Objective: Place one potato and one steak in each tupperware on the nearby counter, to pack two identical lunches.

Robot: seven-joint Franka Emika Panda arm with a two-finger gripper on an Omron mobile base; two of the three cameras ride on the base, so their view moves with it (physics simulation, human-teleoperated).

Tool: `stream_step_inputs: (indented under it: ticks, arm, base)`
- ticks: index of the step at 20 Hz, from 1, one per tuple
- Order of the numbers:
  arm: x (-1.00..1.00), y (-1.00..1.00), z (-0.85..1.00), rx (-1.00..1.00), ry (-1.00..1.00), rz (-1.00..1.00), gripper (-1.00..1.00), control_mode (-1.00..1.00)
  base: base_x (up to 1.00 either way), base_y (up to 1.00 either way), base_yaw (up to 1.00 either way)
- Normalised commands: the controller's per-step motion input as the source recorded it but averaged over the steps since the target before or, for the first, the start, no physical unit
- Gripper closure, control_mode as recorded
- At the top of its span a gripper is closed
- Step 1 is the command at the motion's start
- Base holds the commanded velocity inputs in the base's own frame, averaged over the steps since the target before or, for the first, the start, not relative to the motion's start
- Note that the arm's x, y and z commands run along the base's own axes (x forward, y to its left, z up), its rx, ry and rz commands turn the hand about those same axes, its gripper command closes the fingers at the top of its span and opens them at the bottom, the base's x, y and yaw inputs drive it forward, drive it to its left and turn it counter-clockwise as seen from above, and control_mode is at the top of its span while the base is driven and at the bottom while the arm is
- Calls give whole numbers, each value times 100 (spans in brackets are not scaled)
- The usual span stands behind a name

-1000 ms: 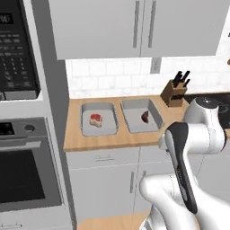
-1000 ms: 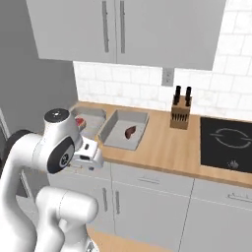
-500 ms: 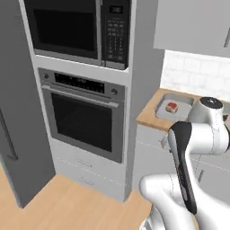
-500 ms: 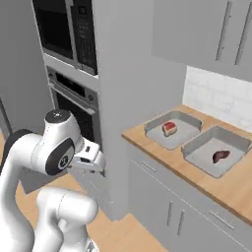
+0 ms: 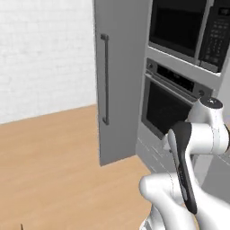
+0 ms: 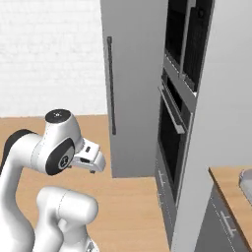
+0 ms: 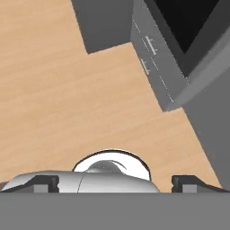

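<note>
- My hand is released, fingers spread wide with nothing between them, pointing down at the wood floor.
- I see a tall grey fridge door with its long handle, left of the wall oven.
- The counter edge shows far right, a grey tupperware corner on it.
</note>
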Motion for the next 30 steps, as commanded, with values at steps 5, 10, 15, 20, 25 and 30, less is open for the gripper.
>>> stream_step_inputs:
  ticks: [5, 10, 15, 20, 25, 30]
  arm:
    - [0, 0, 0, 0, 0, 0, -100, 100]
    - [0, 0, 0, 0, 0, 0, -100, 100]
    - [0, 0, 0, 0, 0, 0, -100, 100]
    - [0, 0, 0, 0, 0, 0, -100, 100]
    - [0, 0, 0, 0, 0, 0, -100, 100]
    - [0, 0, 0, 0, 0, 0, -100, 100]
  base:
    - [-4, 29, 100]
    - [52, 10, 60]
    - [100, 0, -1]
    - [100, 0, -6]
    - [100, 12, -13]
    - [100, 87, -23]
